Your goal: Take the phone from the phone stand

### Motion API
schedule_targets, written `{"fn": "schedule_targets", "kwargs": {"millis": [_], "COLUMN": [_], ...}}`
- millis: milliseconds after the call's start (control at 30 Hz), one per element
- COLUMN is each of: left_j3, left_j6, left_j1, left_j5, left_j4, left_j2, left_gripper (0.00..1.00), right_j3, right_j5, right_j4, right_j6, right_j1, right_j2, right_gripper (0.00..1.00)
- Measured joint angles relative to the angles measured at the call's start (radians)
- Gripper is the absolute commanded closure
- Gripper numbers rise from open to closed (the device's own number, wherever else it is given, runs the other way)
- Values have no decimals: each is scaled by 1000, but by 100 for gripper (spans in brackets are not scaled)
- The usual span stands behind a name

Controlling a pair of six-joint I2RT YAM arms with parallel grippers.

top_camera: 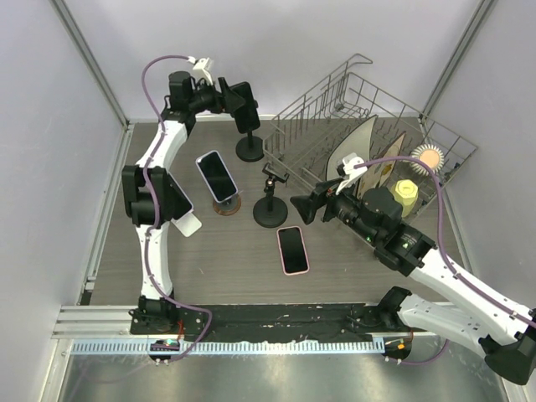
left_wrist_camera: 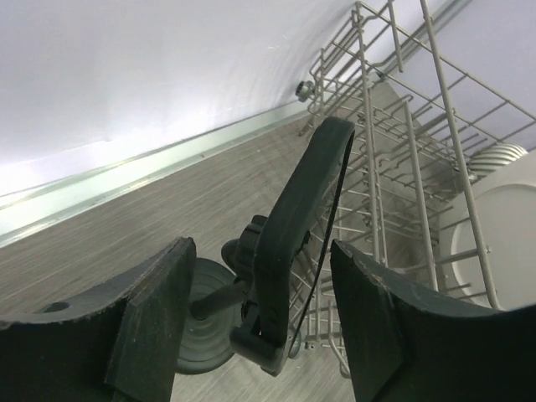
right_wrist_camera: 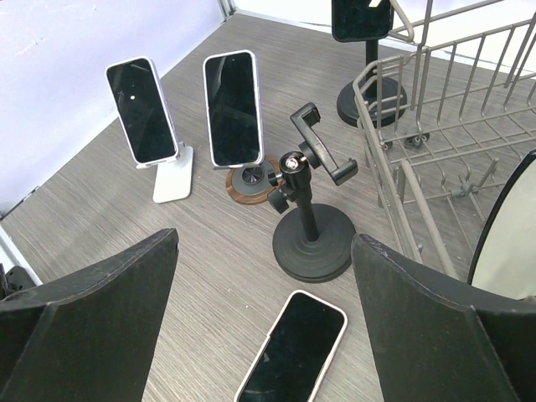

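At the back of the table a phone in a dark case (top_camera: 245, 107) is clamped on a black phone stand (top_camera: 249, 151). My left gripper (top_camera: 237, 96) straddles it. In the left wrist view the phone (left_wrist_camera: 301, 201) stands edge-on between the open fingers (left_wrist_camera: 159, 310), with a gap on each side, and the stand's round base (left_wrist_camera: 197, 322) lies below. My left gripper (left_wrist_camera: 261, 251) holds nothing. My right gripper (top_camera: 306, 208) hovers open and empty over mid-table; in its wrist view the gripper (right_wrist_camera: 264, 251) frames the table.
A wire dish rack (top_camera: 368, 109) with plates fills the back right, close to the stand. An empty black clamp stand (right_wrist_camera: 311, 209) and a flat phone (right_wrist_camera: 293, 352) are at centre. Two more phones stand on a wooden stand (right_wrist_camera: 233, 107) and a white stand (right_wrist_camera: 141, 110).
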Motion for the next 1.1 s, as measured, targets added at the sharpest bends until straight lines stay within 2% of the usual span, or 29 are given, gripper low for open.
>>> {"fn": "schedule_targets", "kwargs": {"millis": [267,367,400,500,567,833,1100], "left_j3": [7,7,7,7,5,-56,-180], "left_j6": [-104,-131,-137,-154,-153,-145,-123], "left_j1": [0,0,0,0,0,0,-2], "left_j5": [111,136,142,158,166,157,75], "left_j4": [103,148,153,159,162,190,199], "left_j2": [45,45,45,45,45,8,-109], "left_gripper": [60,73,81,94,98,100,100], "right_j3": [-1,-1,-1,-1,-1,-1,-1], "right_j5": [-7,-12,-14,-15,-16,-23,-26], "right_j4": [0,0,0,-1,0,-1,-16], "right_j6": [0,0,0,0,0,0,0], "right_j1": [0,0,0,0,0,0,0], "right_j2": [16,30,33,39,40,41,35], "right_gripper": [10,10,11,11,11,11,11]}}
